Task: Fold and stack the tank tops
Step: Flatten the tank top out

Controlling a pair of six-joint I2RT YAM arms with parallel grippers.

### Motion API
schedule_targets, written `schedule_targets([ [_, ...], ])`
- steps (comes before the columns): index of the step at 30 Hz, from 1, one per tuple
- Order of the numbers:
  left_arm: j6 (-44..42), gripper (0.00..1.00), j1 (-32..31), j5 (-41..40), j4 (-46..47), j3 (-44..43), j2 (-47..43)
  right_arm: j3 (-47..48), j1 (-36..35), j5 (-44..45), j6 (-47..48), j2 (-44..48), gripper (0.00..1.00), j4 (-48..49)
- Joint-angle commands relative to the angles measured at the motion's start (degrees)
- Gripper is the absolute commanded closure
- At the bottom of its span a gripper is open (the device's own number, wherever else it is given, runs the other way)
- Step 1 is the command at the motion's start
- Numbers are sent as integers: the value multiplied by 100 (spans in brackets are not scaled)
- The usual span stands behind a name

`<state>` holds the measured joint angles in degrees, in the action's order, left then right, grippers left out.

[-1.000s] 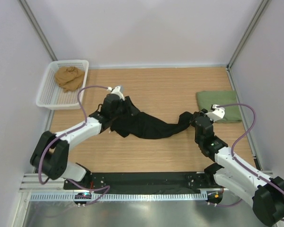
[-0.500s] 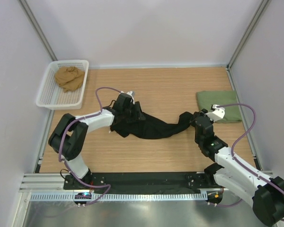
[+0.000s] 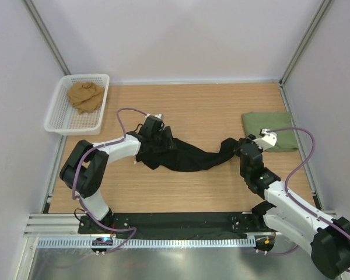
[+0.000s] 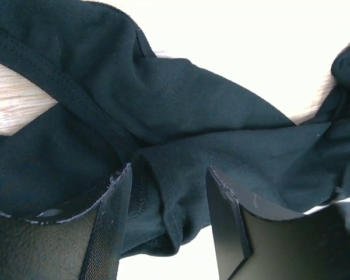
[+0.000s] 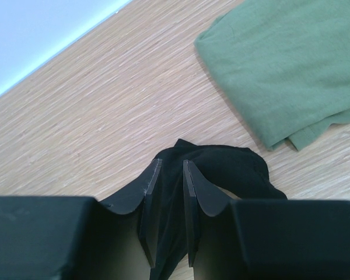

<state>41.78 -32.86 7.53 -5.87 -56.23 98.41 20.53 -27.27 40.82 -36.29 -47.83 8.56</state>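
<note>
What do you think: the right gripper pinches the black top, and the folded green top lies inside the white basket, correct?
No: the folded green top lies on the table, far from the white basket; the top external view shows it. The right gripper doesn't pinch the black top either.

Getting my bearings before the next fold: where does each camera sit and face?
Top external: above, behind the bases, looking down; both arms show.
Left wrist: on the left gripper, facing the black cloth tank top between its fingers.
Right wrist: right gripper empty above that top, folded olive green tank top beyond.
All share the black top.
</note>
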Motion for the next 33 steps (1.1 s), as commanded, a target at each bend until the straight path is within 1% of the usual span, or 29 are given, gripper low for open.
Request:
schedule_targets([
  [1,-12,46,-10,-15,-29,-125,-51,91,11,260,-9,-24,73,234],
  [2,-12,46,-10,72,15,-143,-15,91,20,269,-9,-24,73,234],
  [4,6,50,-18,335,165,-195,73,91,20,260,-9,-33,73,225],
  [5,6,55,-27,398,191,-230,169,91,11,260,-9,-42,73,243],
  [9,-91,66,-185,521,209,-494,407,91,20,269,-1,-68,73,243],
  [10,-108,73,-229,548,209,-529,450,100,11,278,-9,-77,73,243],
  [12,-161,83,-247,627,218,-600,503,109,20,295,-1,-77,73,225],
  [13,-187,96,-247,627,218,-609,504,109,11,295,8,-94,73,234],
  [14,-266,100,-238,592,235,-600,504,100,11,278,-9,-95,73,225],
  [17,-311,100,-133,329,348,-416,276,100,20,260,8,-103,73,260],
  [19,-188,100,217,372,559,-171,-145,100,11,216,17,-138,73,278],
  [21,57,100,577,494,1060,391,-523,100,20,155,26,-165,73,304],
  [22,154,100,945,504,1235,619,-1021,109,11,146,61,-165,73,304],
  [23,207,100,1105,469,1603,1083,-1261,100,11,111,70,-174,73,322],
  [24,251,100,1281,321,1763,1314,-1550,91,11,93,70,-165,73,331],
  [25,226,100,1291,154,1869,1499,-2014,74,2,84,52,-130,73,331],
  [26,164,100,1291,57,1992,1788,-2245,56,11,67,0,-112,73,296],
  [28,120,100,1291,-207,2133,2062,-2588,-40,11,84,-149,2,73,226],
  [29,102,100,1282,-330,2195,2272,-2912,-58,-7,84,-454,167,72,-70],
  [31,6,100,1300,-533,2169,2458,-3212,-154,-15,32,-799,458,71,-519],
  [32,-12,100,1291,-620,2143,2511,-3466,-181,-7,-38,-1061,790,70,-992],
  [33,-12,100,1291,-699,2169,2581,-3608,-216,-7,-213,-1116,967,69,-1196],
])
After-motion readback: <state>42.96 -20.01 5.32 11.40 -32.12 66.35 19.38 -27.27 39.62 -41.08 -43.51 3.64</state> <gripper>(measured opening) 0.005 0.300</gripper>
